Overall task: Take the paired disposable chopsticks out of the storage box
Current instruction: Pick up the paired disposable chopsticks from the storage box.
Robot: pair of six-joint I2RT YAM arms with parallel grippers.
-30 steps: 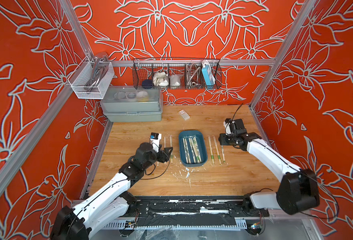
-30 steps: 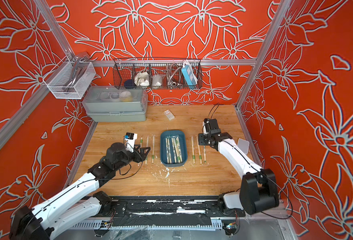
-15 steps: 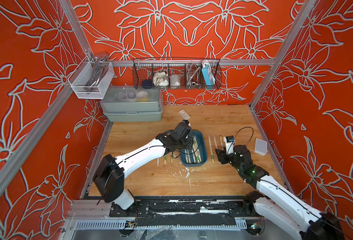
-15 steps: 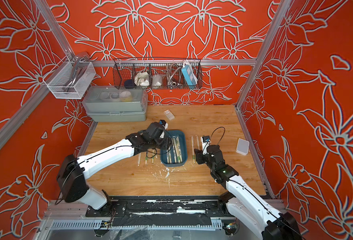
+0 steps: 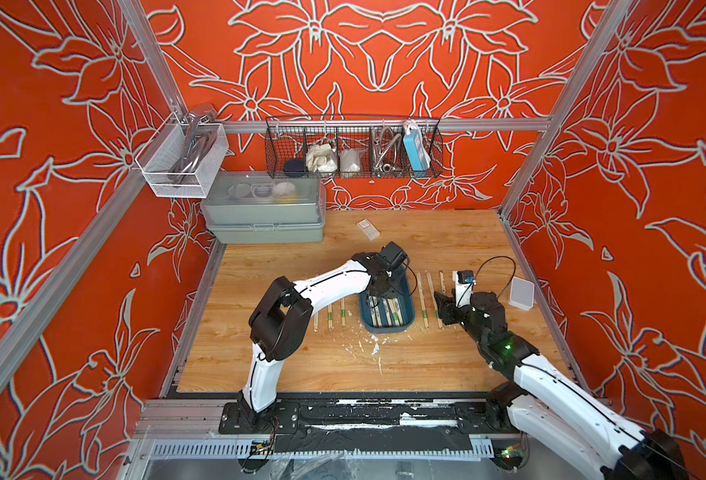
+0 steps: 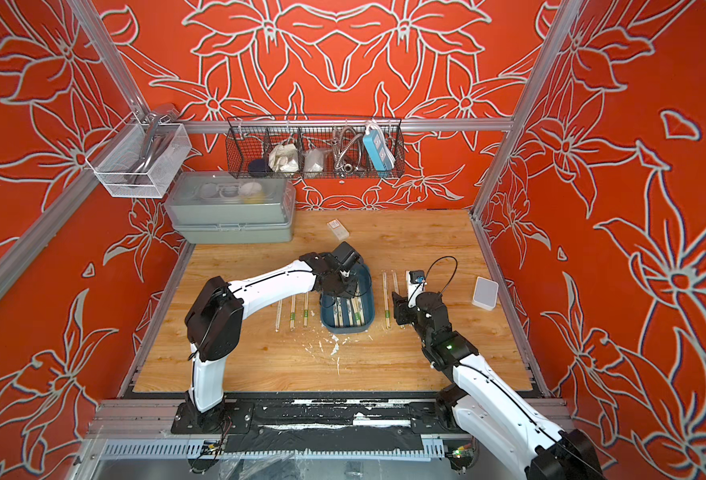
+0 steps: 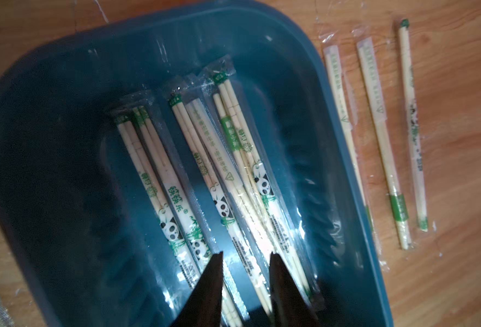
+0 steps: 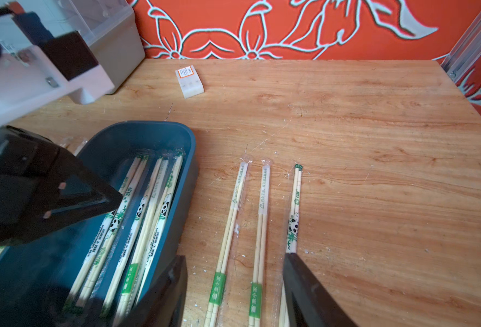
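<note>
Some chopsticks lie in packs inside the blue tray. My left gripper hovers over the tray, jaws a little apart above the packs. They pinch none yet. Three more packs lie just beside the tray. My right gripper hangs over them, jaws wide apart, holding nothing.

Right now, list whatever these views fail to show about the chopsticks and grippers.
- Both top views: the storage box's far half, under the left arm.
- Right wrist view: table pairs' near ends, behind the right gripper.
</note>
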